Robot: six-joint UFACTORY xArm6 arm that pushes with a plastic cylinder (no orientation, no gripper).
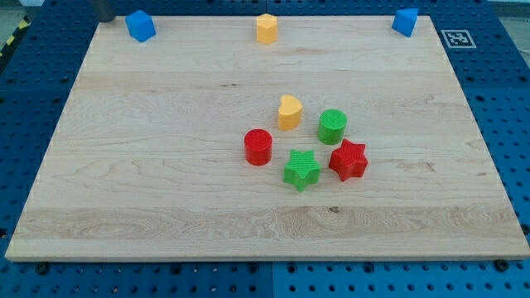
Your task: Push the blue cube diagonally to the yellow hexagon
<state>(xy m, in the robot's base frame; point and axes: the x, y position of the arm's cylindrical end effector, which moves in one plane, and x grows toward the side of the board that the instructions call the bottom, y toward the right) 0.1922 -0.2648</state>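
Note:
The blue cube [141, 26] sits at the board's top left corner. The yellow hexagon [266, 28] stands at the middle of the top edge, well to the cube's right. A dark rod enters from the view's top edge just left of the blue cube. My tip [107, 19] is at the board's top left edge, a short way from the cube and not touching it.
Another blue block [405, 21] sits at the top right corner. Near the board's middle is a cluster: a yellow heart-like block [289, 112], a green cylinder [332, 126], a red cylinder [258, 146], a green star [301, 170] and a red star [348, 160].

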